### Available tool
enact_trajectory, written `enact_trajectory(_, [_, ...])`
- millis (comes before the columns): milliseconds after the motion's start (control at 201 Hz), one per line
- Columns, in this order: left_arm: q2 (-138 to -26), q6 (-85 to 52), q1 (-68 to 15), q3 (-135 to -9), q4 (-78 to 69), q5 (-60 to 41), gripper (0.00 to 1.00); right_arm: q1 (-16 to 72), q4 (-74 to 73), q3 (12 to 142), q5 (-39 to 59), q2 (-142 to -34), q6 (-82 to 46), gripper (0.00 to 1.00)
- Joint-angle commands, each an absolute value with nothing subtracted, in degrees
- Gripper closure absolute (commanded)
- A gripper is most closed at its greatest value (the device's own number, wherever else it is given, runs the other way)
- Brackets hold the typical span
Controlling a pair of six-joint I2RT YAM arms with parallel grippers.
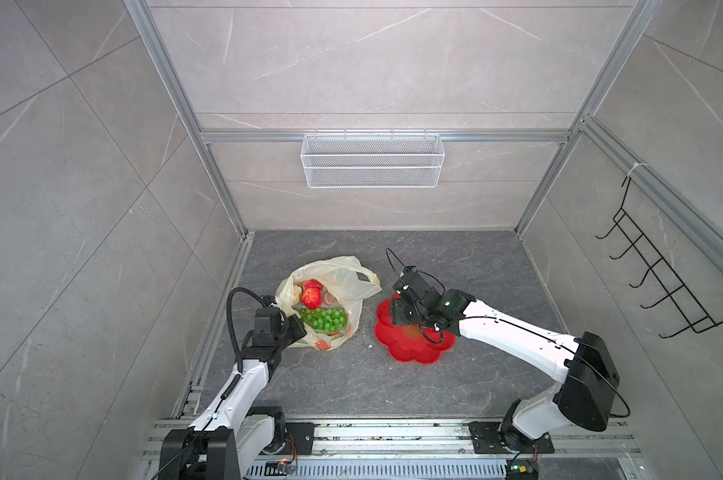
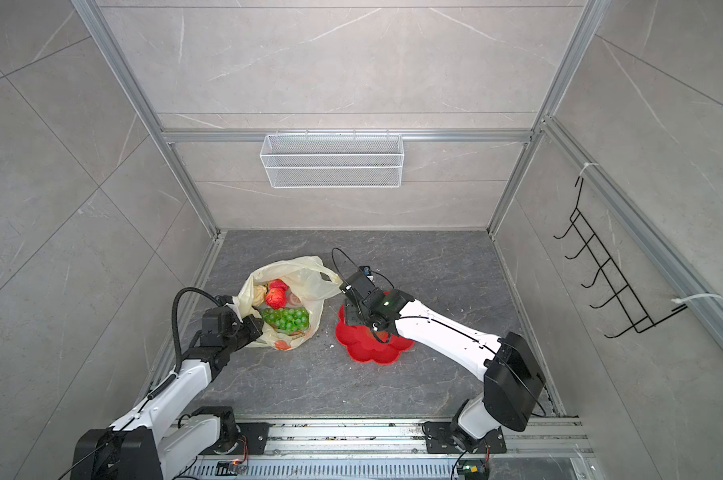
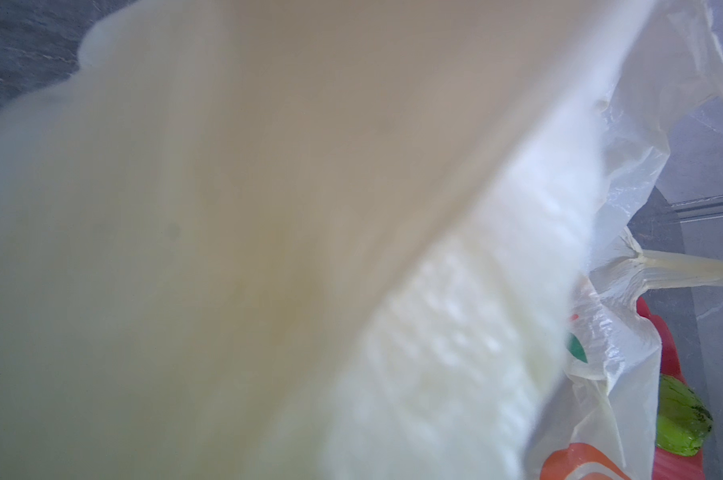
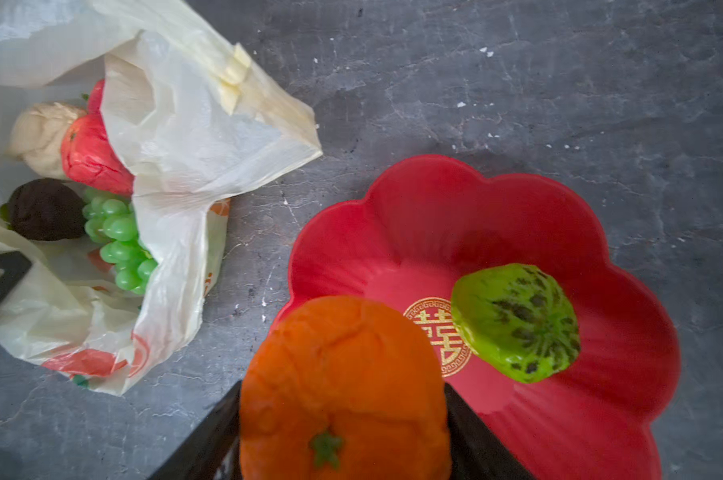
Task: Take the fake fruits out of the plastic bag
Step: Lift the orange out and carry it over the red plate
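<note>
Bag point(image 1: 343, 282): grape bunch point(image 1: 324, 319), round red fruits, walnut-like ball point(image 1: 296, 293).
Plate point(image 4: 434, 199): green knobbly fruit point(image 4: 515, 322).
My right fingers point(image 4: 210, 436): clamped on orange point(image 4: 343, 365).
My left fingers point(image 4: 2, 274): at bag; closure unclear.

1. Dark grey marbled tabletop point(image 1: 434, 257), looks a bit scuffed.
2. Crinkly pale-yellow plastic bag point(image 1: 343, 278) lies on it left of middle, mouth gaping.
3. Red flower-shaped plate point(image 1: 401, 351) sits just beside the bag, not touching.
4. A few tiny white specks point(image 4: 486, 52) are scattered about.

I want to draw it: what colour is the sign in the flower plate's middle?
Gold sign, on a red plate; clearest in the right wrist view.
</note>
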State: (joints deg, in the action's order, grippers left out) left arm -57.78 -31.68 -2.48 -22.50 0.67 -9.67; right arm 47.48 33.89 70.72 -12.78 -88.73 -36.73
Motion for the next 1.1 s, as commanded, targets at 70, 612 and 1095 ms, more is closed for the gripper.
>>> enact_trajectory(70, [-57.80, -30.67, -2.40, -22.60, -1.89, -10.99, 0.84, 46.57, 35.90, 72.16, -10.18, -94.20, -39.42, 0.32])
enact_trajectory(612, [-55.40, -30.71, -2.41, -22.19, -0.83, -10.31, 0.84, 44.34, 37.52, 78.44, -10.83, -108.49, -44.38, 0.31])
enact_trajectory(1095, [-55.17, -30.89, -2.38, -21.97, -1.03, -10.55, 0.83, 44.12, 38.24, 79.14, -13.36, -110.59, -46.41, 0.27])
